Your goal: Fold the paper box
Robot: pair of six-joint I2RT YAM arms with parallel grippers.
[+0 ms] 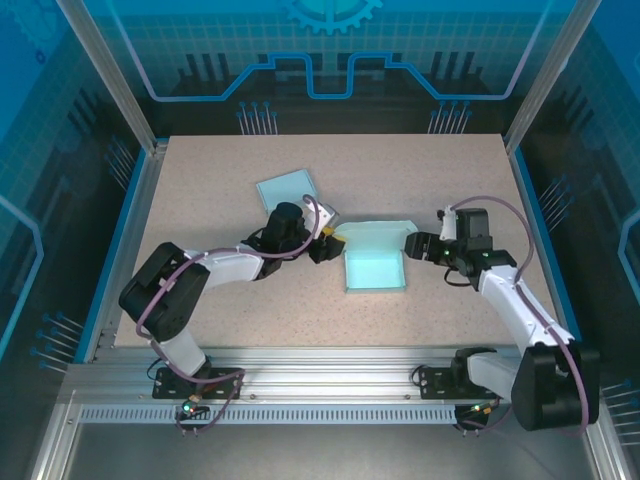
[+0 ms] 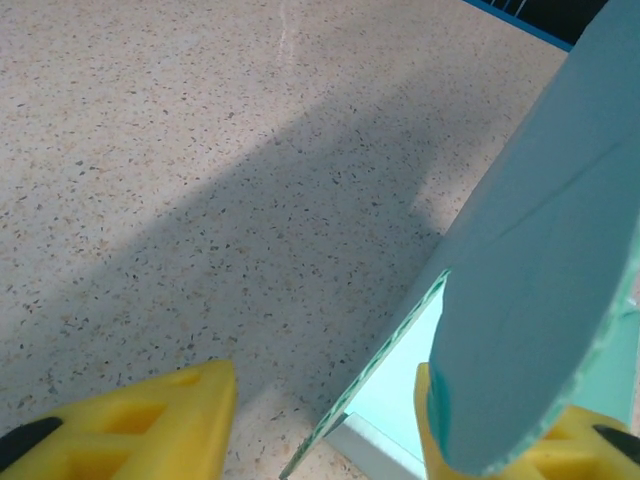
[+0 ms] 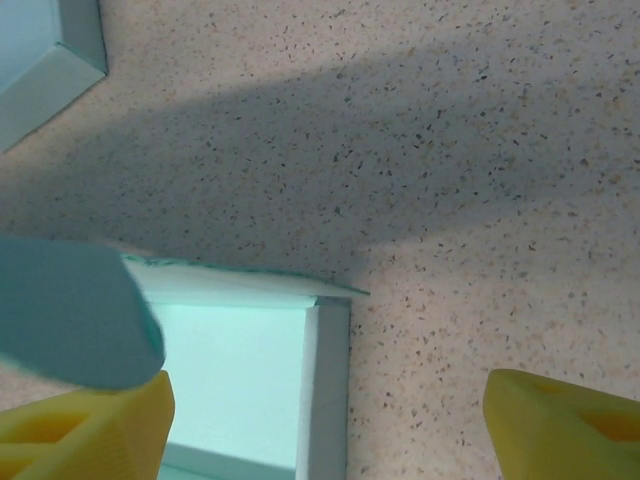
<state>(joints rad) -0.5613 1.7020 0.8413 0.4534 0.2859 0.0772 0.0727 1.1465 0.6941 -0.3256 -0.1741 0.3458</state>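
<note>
Item count taken.

Pale turquoise card pieces: two were counted, namely one partly folded open tray of pale turquoise card and one smaller square piece of pale turquoise card.

White-and-black robot arms: two were counted, the left arm and the right arm.

Yellow jaws: two were counted per arm in the wrist views, four in total.

Speckled beige bench: one was counted.

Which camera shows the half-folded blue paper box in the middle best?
The top external view: the whole paper box, walls and flaps together. The left wrist view shows a raised flap close up; the right wrist view shows one inside corner.
</note>
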